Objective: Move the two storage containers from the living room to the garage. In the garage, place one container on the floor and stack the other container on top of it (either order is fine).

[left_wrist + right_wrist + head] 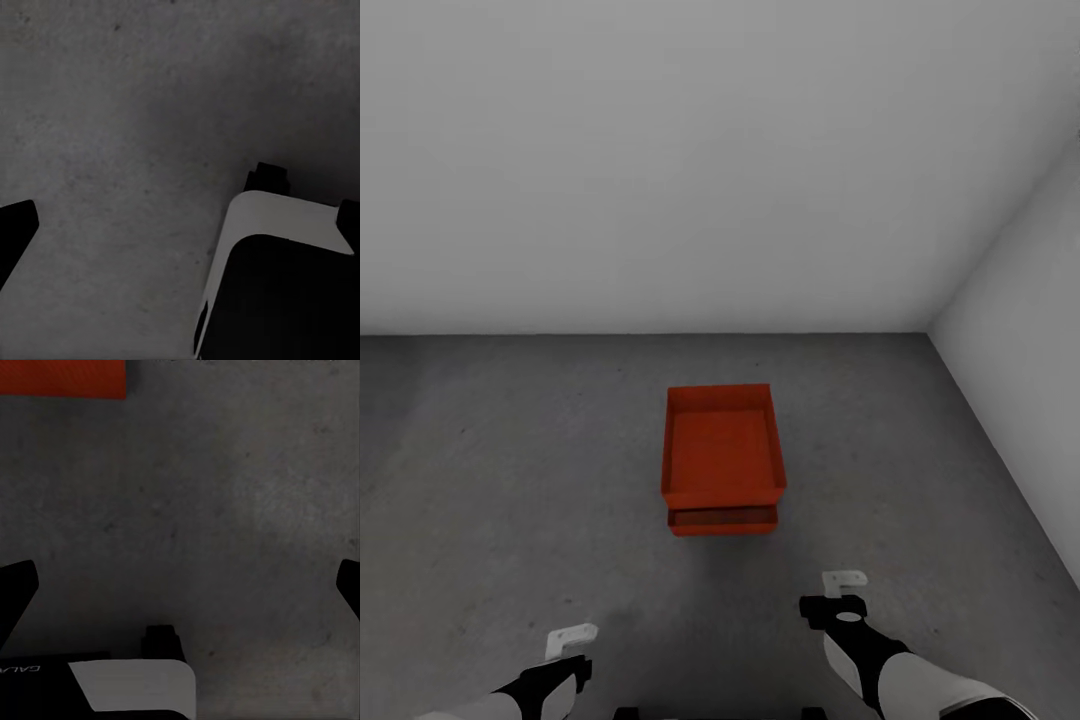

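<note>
Head view: two orange-red bins sit stacked on the grey concrete floor (510, 470), about mid-room, short of the pale far wall (710, 160). The top bin (722, 443) rests on the bottom bin (722, 521), whose near wall peeks out below it. A side wall (1025, 330) closes the room on the right. Both arms are low at the near edge, well apart from the stack: the left gripper (572, 640) near left, the right gripper (844, 580) near right, both empty.

Left wrist view: dark fingers (15, 225) stand spread wide over bare concrete, holding nothing; a white-and-black robot part (285, 285) lies below.

Right wrist view: the fingers (15, 592) are likewise spread wide and empty. A corner of a bin (60, 376) shows beyond them on the floor.
</note>
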